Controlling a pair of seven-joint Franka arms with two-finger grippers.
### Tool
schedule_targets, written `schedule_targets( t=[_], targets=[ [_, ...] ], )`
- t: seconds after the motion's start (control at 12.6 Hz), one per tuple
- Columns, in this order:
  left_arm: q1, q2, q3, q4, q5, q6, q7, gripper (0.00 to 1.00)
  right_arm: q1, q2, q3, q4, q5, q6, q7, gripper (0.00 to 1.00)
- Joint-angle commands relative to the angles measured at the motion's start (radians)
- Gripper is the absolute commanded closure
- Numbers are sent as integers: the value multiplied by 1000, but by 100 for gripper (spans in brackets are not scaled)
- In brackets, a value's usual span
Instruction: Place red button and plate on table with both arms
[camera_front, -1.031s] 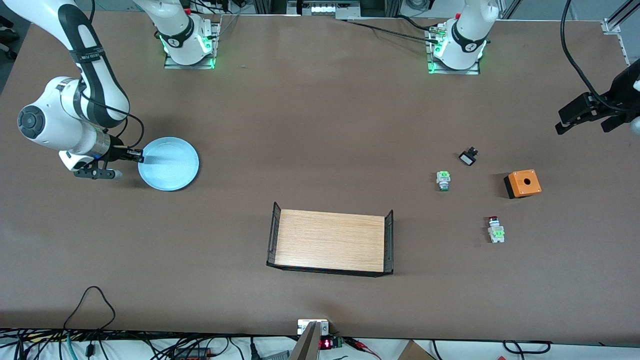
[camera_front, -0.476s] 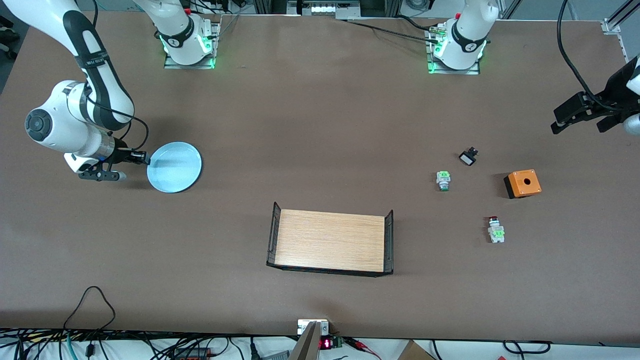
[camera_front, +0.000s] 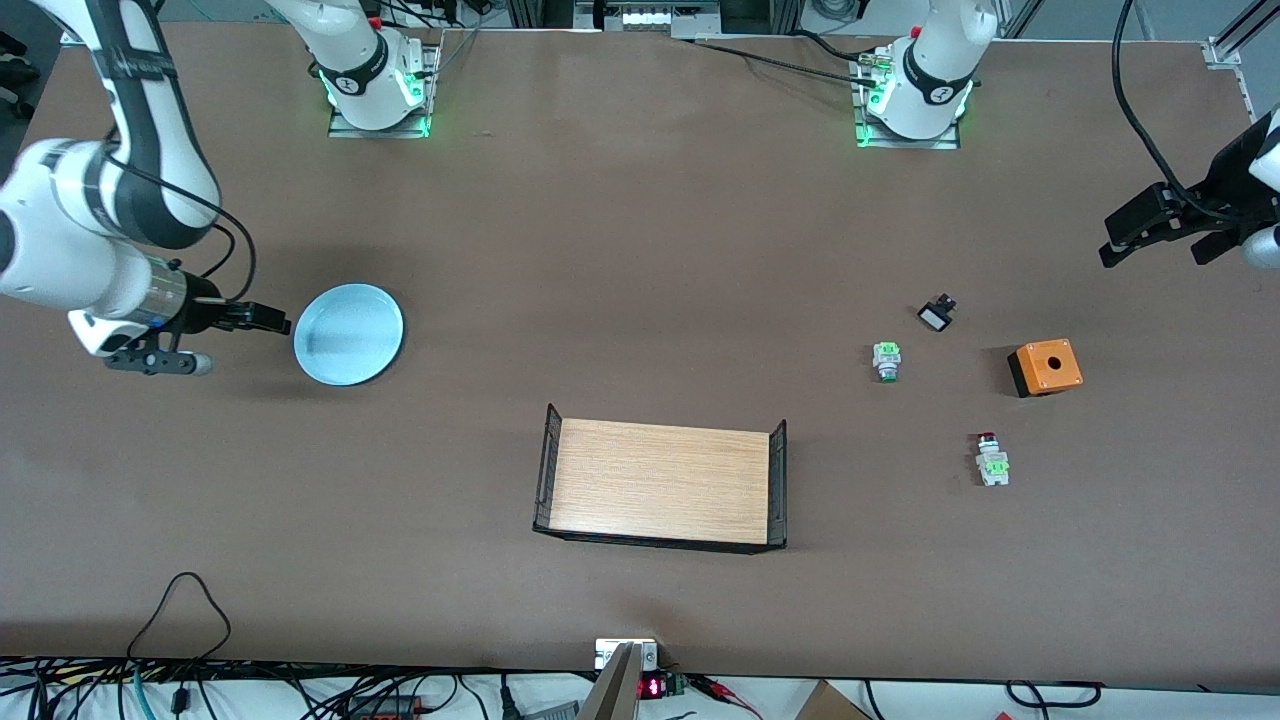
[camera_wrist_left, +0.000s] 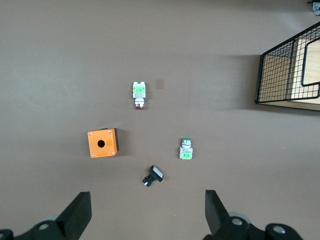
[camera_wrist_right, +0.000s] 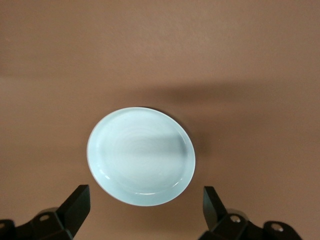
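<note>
The light blue plate (camera_front: 349, 333) lies flat on the brown table (camera_front: 640, 250) toward the right arm's end. My right gripper (camera_front: 232, 340) is open and empty beside the plate, clear of its rim; the right wrist view shows the plate (camera_wrist_right: 141, 156) beyond the spread gripper (camera_wrist_right: 145, 212). The red button (camera_front: 990, 458) lies on its side on the table toward the left arm's end, also in the left wrist view (camera_wrist_left: 139, 95). My left gripper (camera_front: 1168, 245) is open and empty, up in the air over the table's edge there, as its own view (camera_wrist_left: 148, 215) also shows.
A green-and-silver button (camera_front: 886, 360), a small black switch (camera_front: 937, 313) and an orange box with a hole (camera_front: 1045, 366) lie near the red button. A wooden tray with black wire ends (camera_front: 662, 483) stands mid-table, nearer the front camera.
My right gripper let go of the plate's rim and drew back toward the right arm's end of the table. The plate stays flat. My left gripper hardly moved.
</note>
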Motion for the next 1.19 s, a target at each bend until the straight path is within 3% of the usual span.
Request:
schedule_targets(
  t=[0.0, 0.32, 0.63, 0.87, 1.11],
  targets=[
    [4, -13, -2, 28, 27, -13, -12, 0, 14, 12, 8, 127, -11, -122, 29, 0],
    [4, -11, 1, 30, 27, -13, -11, 0, 74, 8, 7, 288, -49, -298, 230, 0],
    [4, -11, -2, 30, 27, -14, -12, 0, 83, 8, 5, 451, -100, -409, 229, 0],
    [4, -11, -7, 31, 25, -14, -14, 0, 77, -15, -16, 474, -207, -452, 188, 0],
    [4, -11, -4, 33, 25, -14, -9, 0, 97, -44, -71, 445, -190, -477, 168, 0]
  ],
)
